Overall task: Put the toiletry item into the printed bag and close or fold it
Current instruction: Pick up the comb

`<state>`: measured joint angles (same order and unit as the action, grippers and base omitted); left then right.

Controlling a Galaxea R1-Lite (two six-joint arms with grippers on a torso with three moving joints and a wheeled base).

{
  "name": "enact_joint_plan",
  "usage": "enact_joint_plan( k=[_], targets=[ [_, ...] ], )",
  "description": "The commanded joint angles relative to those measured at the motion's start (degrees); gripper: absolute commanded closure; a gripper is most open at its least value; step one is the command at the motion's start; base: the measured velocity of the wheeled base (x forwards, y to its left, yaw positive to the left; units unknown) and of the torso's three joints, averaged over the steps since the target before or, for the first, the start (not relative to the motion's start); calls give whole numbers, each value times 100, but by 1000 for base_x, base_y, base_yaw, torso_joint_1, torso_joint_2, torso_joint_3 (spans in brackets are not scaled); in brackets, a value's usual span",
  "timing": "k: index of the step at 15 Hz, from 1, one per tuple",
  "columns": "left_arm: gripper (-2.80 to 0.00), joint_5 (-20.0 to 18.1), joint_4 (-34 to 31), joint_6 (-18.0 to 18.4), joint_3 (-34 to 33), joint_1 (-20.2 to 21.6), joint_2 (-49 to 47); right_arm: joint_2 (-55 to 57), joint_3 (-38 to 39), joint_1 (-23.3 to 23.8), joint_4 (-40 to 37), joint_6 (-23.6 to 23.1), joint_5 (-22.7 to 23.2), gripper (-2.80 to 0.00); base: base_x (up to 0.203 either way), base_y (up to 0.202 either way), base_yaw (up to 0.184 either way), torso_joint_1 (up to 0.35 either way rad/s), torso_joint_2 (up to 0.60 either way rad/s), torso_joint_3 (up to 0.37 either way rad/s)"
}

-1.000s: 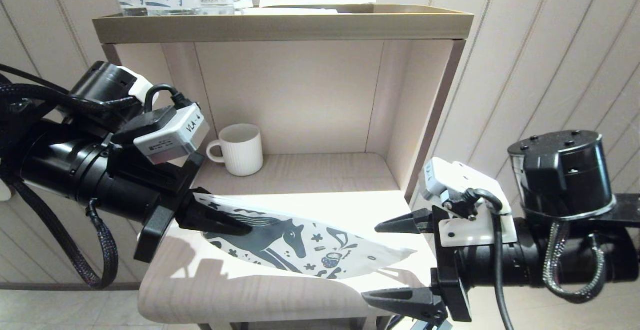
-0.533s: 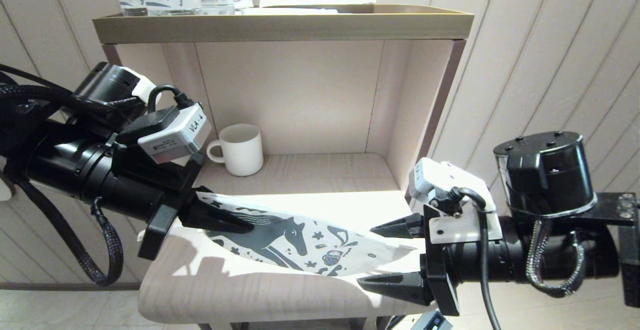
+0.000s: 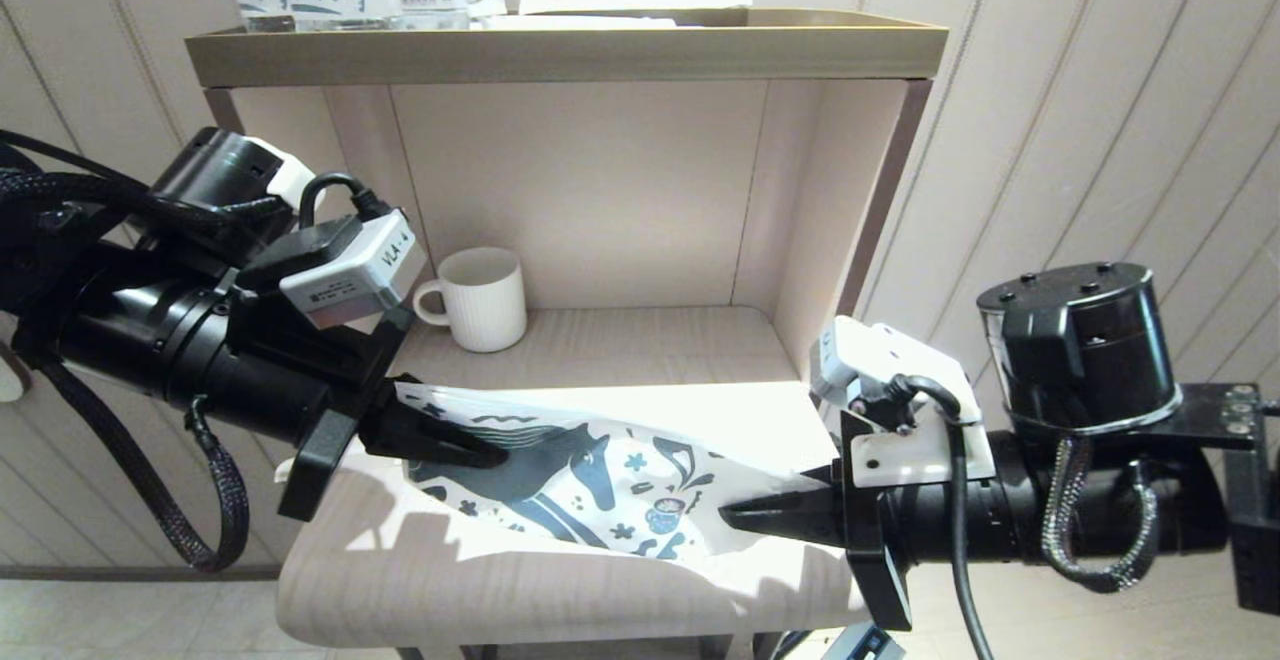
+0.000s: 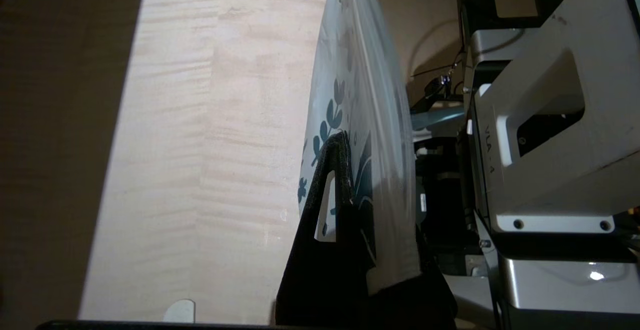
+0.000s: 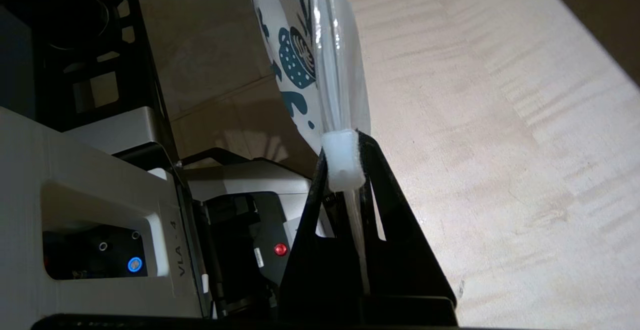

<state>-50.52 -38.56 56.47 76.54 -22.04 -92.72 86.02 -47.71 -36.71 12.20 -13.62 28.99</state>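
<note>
From the head view, your left gripper (image 3: 455, 445) and right gripper (image 3: 760, 518) each pinch an end of the printed bag (image 3: 600, 485) above the shelf (image 3: 500, 590). Both wrist views confirm clamped ends. The toiletry item is unseen, possibly inside; you likely still have folding to do.

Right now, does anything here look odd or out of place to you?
Only the printed bag: rather than lying on the table, it hangs stretched and tilted between the left end effector and the right end effector, each pinching one end. Nothing looks spilled or damaged.
</note>
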Motion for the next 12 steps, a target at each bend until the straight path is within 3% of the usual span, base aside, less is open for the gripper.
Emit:
enact_joint_plan(
  k=[1,12],
  targets=[
    [0,-28,-20,31,-17,-2,-9,7,-10,-12,7,-9,19,0,0,0,0,0,0,0],
    [0,-11,50,22,54,-263,-169,338,-383,-256,13,-71,-9,0,0,0,0,0,0,0]
  ],
)
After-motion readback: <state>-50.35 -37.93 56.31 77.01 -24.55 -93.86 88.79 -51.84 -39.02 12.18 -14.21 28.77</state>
